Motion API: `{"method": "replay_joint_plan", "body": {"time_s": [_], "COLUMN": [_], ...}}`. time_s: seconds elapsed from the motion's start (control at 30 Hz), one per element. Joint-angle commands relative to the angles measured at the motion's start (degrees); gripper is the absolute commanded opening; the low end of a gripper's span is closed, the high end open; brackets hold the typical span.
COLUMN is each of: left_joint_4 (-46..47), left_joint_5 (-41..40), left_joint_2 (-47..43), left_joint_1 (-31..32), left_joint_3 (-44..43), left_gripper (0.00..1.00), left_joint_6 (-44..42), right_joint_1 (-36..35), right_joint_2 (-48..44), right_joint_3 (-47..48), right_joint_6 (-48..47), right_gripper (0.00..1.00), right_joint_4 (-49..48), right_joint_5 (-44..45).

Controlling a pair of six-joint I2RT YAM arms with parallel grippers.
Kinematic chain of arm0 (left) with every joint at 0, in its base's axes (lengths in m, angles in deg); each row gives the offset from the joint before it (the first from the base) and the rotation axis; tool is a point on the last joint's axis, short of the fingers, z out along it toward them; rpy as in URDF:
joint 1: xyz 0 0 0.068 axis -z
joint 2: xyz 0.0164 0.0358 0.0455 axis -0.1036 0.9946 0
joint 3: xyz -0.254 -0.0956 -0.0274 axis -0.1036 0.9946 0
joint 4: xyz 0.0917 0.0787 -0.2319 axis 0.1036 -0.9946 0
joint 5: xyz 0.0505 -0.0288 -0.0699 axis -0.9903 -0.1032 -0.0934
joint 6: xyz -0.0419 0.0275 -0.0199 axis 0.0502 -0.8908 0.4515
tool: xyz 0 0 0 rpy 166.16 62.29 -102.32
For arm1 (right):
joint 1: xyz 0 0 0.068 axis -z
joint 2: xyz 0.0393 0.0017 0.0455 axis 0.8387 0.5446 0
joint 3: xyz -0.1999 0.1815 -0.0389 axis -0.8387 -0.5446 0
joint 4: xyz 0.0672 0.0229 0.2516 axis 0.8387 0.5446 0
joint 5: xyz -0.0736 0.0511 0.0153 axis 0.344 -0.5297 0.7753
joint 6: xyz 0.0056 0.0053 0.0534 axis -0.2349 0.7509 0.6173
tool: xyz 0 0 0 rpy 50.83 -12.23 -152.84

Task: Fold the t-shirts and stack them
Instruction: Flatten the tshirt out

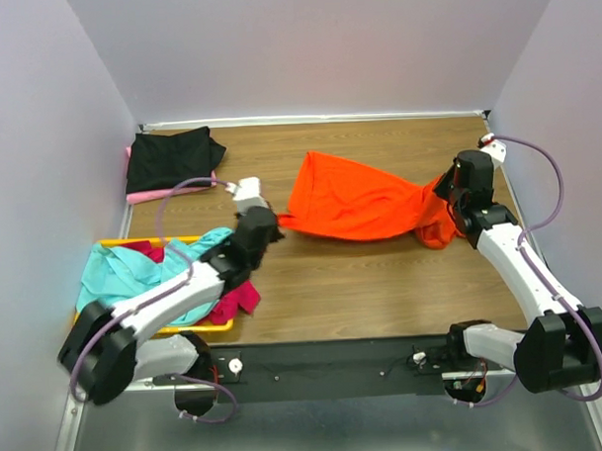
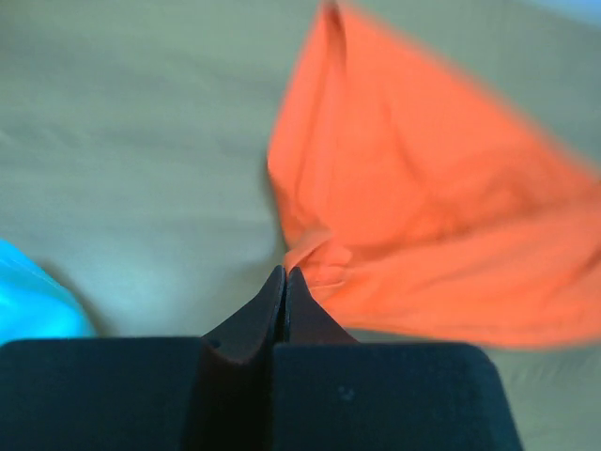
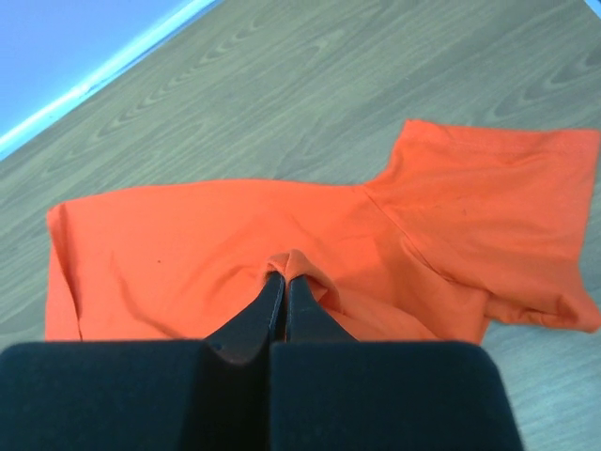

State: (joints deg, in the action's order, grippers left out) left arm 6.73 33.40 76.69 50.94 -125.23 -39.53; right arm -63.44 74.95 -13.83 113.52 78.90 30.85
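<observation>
The bright orange t-shirt [image 1: 354, 199] lies spread across the middle of the wooden table, pulled between both grippers. My left gripper [image 1: 278, 231] is shut at its left corner; in the left wrist view the blurred orange cloth [image 2: 423, 216] bunches right at the gripper's [image 2: 285, 274] closed tips. My right gripper [image 1: 440, 196] is shut on the shirt's right end. In the right wrist view a small fold of the orange t-shirt [image 3: 188, 244] is pinched between the gripper's [image 3: 285, 278] tips, with a sleeve spread to the right.
A black t-shirt [image 1: 170, 156] lies folded on a pale pink one [image 1: 147, 196] at the back left corner. A teal t-shirt [image 1: 125, 271] and a magenta one [image 1: 234, 302] are heaped in the yellow tray [image 1: 201, 328] at the front left, under the left arm.
</observation>
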Motion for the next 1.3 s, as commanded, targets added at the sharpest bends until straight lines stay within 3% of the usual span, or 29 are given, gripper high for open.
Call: {"method": "replay_joint_plan", "body": {"time_s": [0.0,0.17,0.37,0.53,0.83,1.27], "left_joint_4": [12.87,12.81,17.29,15.46,7.73,4.38], "left_joint_5": [5.36,11.6,23.81,28.04,31.73,37.18], "left_joint_2": [-10.94,-10.61,-7.53,-7.61,-16.12,-31.25], "left_joint_1": [-12.86,-22.3,-30.04,-30.49,-30.49,-30.31], "left_joint_3": [4.59,1.87,1.0,-5.58,-23.86,-29.85], "left_gripper": [0.0,0.0,0.0,0.0,0.0,0.0], "left_joint_6": [-5.65,-8.56,-8.12,-8.56,-12.68,-11.55], "right_joint_1": [0.55,0.46,0.46,0.46,0.55,0.55], "right_joint_2": [2.16,3.31,-1.78,-5.74,-10.4,-22.09], "right_joint_3": [3.55,3.46,4.25,9.6,25.85,47.04], "right_joint_6": [-1.57,-1.48,-1.66,-3.23,-6.66,-9.83], "right_gripper": [0.01,0.01,0.01,0.0,0.01,0.01], "right_joint_4": [-0.94,-0.94,-0.25,1.86,4.68,9.95], "right_joint_5": [-3.31,-4.99,-5.69,-5.34,-9.38,-14.84]}}
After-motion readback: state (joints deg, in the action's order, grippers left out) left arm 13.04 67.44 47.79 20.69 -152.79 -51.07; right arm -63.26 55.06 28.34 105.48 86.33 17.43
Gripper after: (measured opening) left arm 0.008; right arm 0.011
